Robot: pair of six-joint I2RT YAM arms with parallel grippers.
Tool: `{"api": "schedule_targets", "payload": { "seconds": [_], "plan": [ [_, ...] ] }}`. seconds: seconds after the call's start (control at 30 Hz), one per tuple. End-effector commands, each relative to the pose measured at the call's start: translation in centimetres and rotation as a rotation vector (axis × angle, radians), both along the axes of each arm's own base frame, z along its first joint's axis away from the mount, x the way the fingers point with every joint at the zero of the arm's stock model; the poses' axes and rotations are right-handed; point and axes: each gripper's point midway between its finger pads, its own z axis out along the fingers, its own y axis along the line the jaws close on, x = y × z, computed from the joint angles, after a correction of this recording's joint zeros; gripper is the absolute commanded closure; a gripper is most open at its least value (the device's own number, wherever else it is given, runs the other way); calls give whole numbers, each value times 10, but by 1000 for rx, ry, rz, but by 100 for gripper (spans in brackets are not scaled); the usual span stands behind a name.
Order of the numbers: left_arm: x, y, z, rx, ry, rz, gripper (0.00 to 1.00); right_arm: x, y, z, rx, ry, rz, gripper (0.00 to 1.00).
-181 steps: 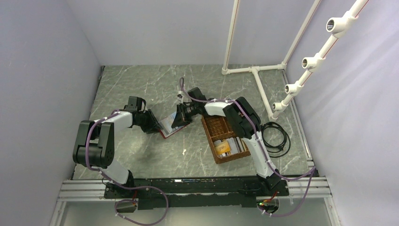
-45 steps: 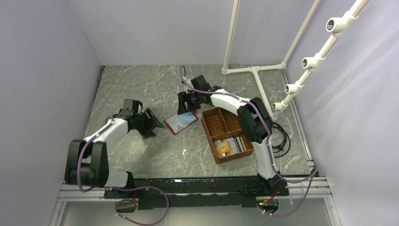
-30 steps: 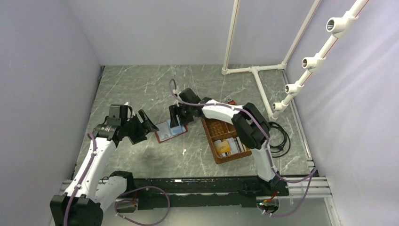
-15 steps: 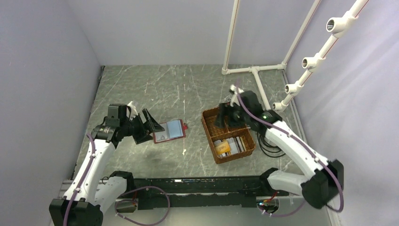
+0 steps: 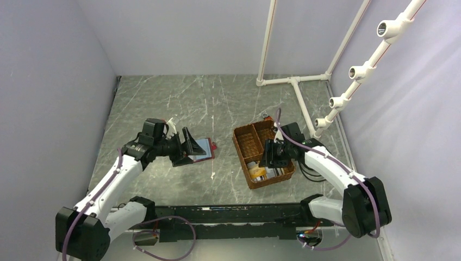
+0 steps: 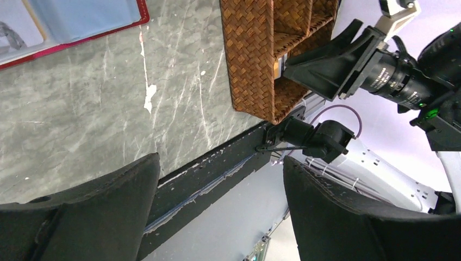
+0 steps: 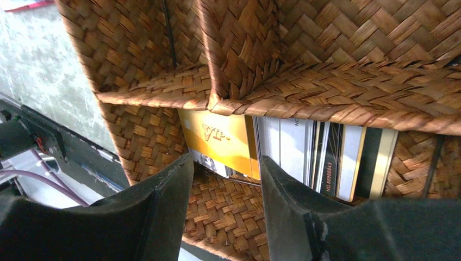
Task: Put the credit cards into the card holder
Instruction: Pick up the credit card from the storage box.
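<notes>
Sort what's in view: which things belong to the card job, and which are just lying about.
Belong to the job:
credit cards, standing in the basket's near compartment
card holder, lying open on the table
woven basket, which holds the cards

Just lying about:
white pipe frame, at the far right of the table
aluminium rail, along the near edge

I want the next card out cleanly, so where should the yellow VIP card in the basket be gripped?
Probably by its free outer edge, coming from straight above. The yellow VIP card leans face-out against the upright cards, and the woven walls of the basket block sideways approaches.
</notes>
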Motion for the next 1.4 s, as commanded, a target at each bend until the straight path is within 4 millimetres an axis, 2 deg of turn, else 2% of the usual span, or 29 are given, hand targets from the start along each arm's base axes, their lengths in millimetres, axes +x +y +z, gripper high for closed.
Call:
{"api": "schedule_targets", "payload": {
  "seconds": [0.0,0.2,0.6,0.7,0.9,1.23,1.37],
  "plan": [
    [15,-9,16,-16,-65,20,11,3,8,-5,41,-10,25,49],
    [18,-5,24,19,-87,18,11,2,3,-16,15,-1,9,51],
    [14,-6,27,5,-96,23,11,6,9,-23,39,0,29,55],
    [14,-5,29,10,-102,23,11,3,14,-23,70,18,38,63],
    [15,-6,30,3,-107,20,11,-3,17,-10,113,-1,34,71],
    [17,-9,27,2,-101,9,11,-1,18,-6,113,3,26,99],
    [17,-9,27,7,-95,6,11,4,6,8,32,-1,-12,100]
  ]
}}
